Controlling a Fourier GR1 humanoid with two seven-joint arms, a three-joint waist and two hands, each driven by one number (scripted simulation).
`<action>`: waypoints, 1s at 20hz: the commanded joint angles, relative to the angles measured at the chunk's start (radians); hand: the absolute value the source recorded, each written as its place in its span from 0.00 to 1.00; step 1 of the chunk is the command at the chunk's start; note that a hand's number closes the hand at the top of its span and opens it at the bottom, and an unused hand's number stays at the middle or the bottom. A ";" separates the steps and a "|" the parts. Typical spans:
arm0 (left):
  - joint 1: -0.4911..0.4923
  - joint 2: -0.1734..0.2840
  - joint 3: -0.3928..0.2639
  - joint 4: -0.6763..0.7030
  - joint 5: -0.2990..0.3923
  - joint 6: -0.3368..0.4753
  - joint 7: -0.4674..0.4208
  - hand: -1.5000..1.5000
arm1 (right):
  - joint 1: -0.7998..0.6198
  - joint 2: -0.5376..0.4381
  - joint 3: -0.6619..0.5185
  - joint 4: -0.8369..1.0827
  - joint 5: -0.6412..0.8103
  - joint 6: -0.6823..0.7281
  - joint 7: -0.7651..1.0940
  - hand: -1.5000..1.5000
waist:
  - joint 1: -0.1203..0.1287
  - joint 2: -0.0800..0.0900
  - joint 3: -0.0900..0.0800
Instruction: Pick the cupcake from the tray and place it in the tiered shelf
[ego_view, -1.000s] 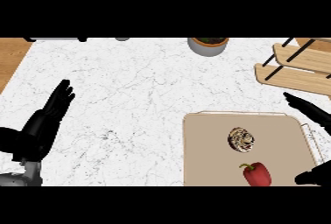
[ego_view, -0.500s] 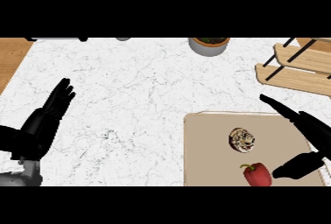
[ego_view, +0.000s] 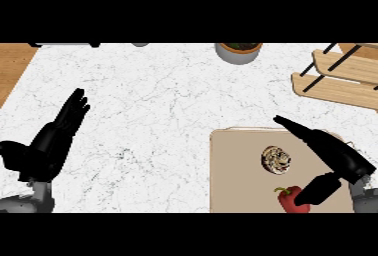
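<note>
The right hand (ego_view: 332, 155) hovers spread wide and empty just beside the cupcake (ego_view: 276, 159) on the tray (ego_view: 236, 175), apparently lining up a grasp.

White veined marble counter (ego_view: 170, 110), smooth; matt beige tray (ego_view: 236, 175); pale wood tiered shelf (ego_view: 343, 80) with black rods; glossy red pepper (ego_view: 290, 199); matt black hands.
</note>
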 joint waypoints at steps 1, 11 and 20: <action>0.008 -0.005 0.028 -0.040 0.006 -0.025 0.032 0.50 | 0.031 0.013 0.026 -0.007 0.050 0.054 0.017 0.00 | -0.001 -0.001 0.000; 0.027 -0.026 0.065 -0.041 -0.030 -0.064 0.033 0.50 | -0.067 0.067 0.053 0.059 0.255 0.069 0.127 0.00 | 0.003 0.000 0.000; -0.017 -0.087 0.073 -0.054 -0.091 -0.060 0.080 0.50 | -0.079 0.102 -0.030 0.088 0.279 0.196 0.156 0.00 | -0.001 0.000 0.000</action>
